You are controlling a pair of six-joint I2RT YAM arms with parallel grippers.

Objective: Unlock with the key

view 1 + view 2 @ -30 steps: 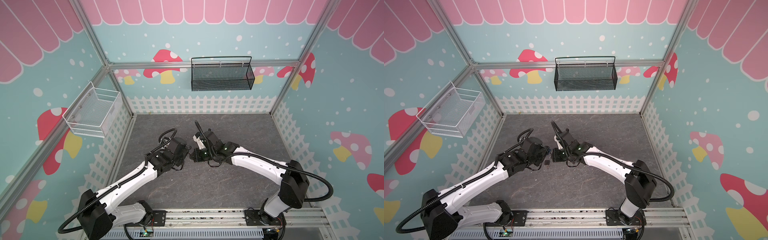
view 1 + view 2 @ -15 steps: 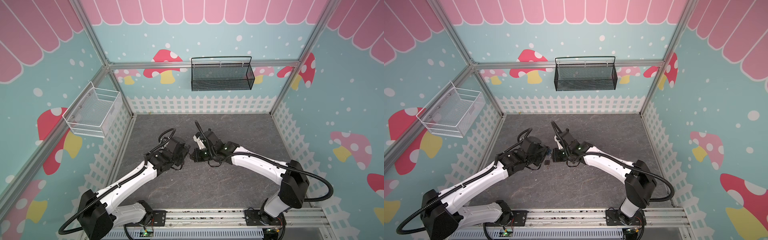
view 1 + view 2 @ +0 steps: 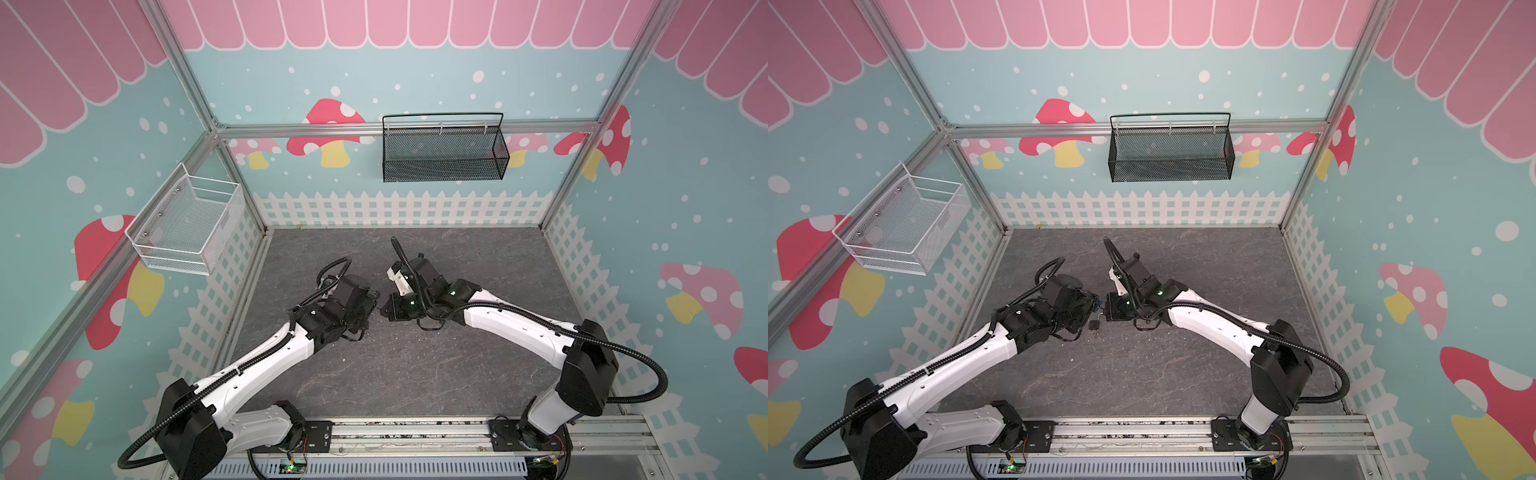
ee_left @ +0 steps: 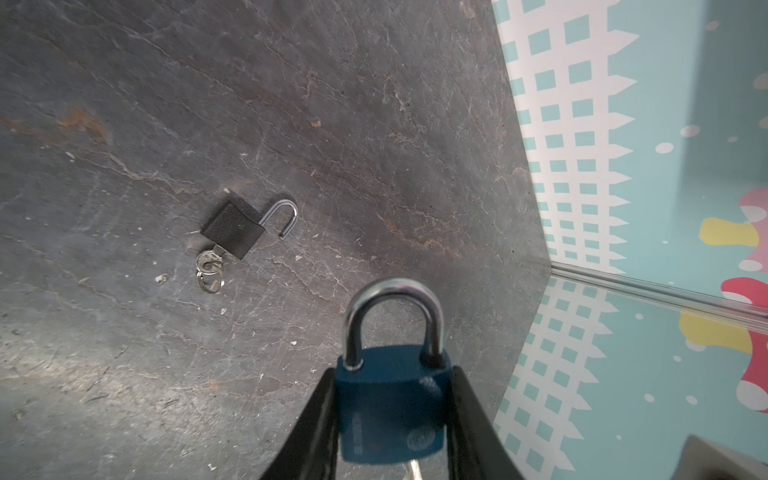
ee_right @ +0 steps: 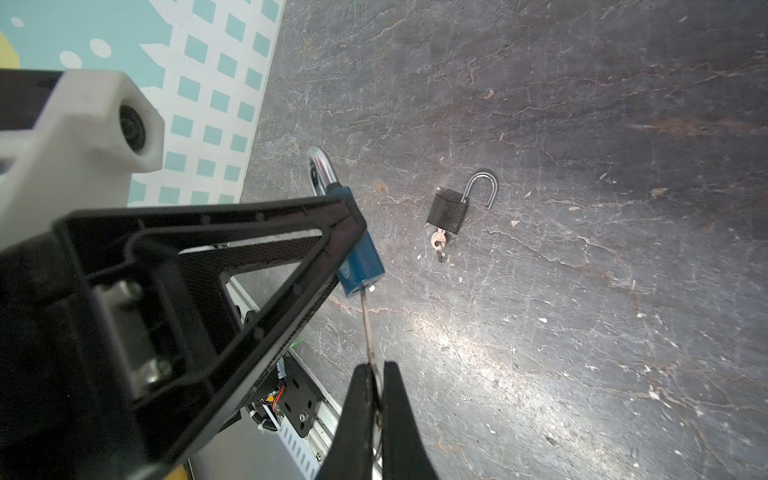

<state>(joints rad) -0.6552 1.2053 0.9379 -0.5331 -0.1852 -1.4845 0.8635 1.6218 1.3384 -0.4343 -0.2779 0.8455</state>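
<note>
Blue metal padlock [image 4: 390, 407], silver shackle [image 4: 390, 293] closed, sitting clamped in left hand [image 4: 392, 374]; thin silver key [image 5: 368, 328], pinched in right hand [image 5: 376, 368], tip touching padlock's underside.

The blue padlock [image 4: 390, 407] has a painted body with a faintly grained satin finish and a polished, mirror-bright metal shackle. The key [image 5: 368, 328] is thin bare metal. The black padlock [image 4: 232, 230] has a matt, textured body and a shiny metal shackle. The left tool [image 4: 392, 376] and right tool [image 5: 376, 368] have fingers of matt black plastic. The desk [image 4: 374, 124] looks like dark stone, veined, scuffed and dull.
</note>
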